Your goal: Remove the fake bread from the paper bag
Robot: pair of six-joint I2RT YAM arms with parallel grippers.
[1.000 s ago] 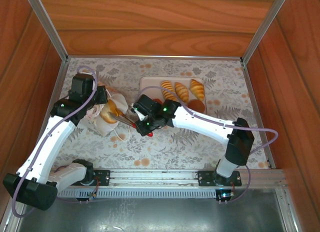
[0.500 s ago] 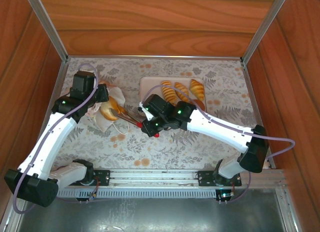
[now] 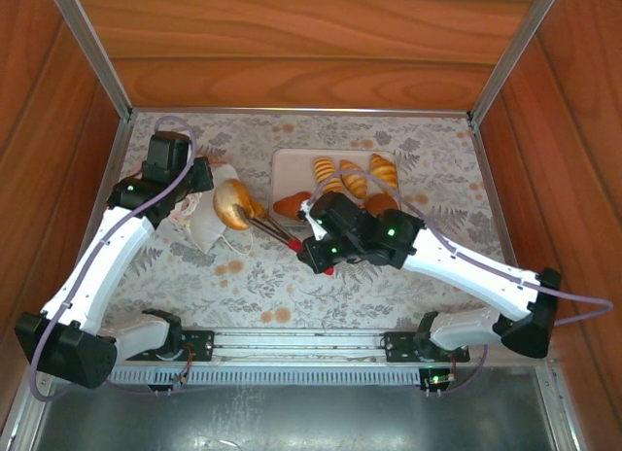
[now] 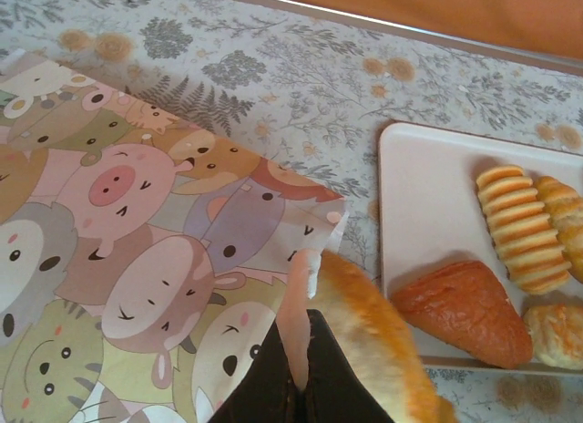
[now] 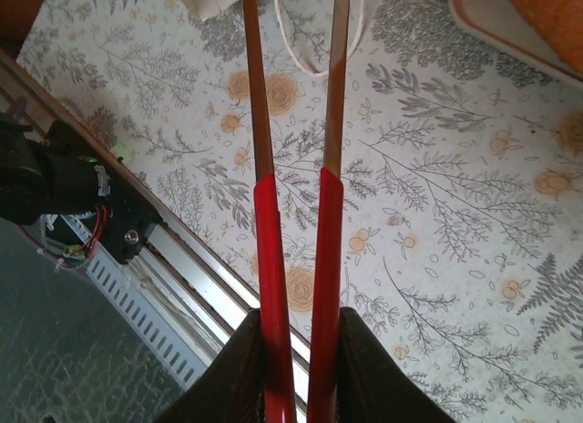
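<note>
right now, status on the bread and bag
Left gripper shut on the paper bag rim. Right gripper shut on tongs, tongs pinching a round roll at the bag mouth. Nothing between roll and tray.

Top external: high up, behind the front rail [image 3: 301, 346] at frame bottom. It tilts steeply down and forward. Far off, it takes in the whole floral tablecloth [image 3: 428, 169] and the wooden walls [image 3: 311, 43].

Left wrist: very near, low over the paper bag [image 4: 137, 259], which covers frame left. It faces obliquely across the tablecloth to the beige tray [image 4: 428, 195] at frame right.

Right wrist: near, looking down along the red-handled tongs [image 5: 296, 259], which run from bottom centre to the top edge. Front rail at lower left, tray corner at upper right.

Overlap: both wrist views catch an edge of the tray. The top view holds the tray, bag, tongs and rail together.
</note>
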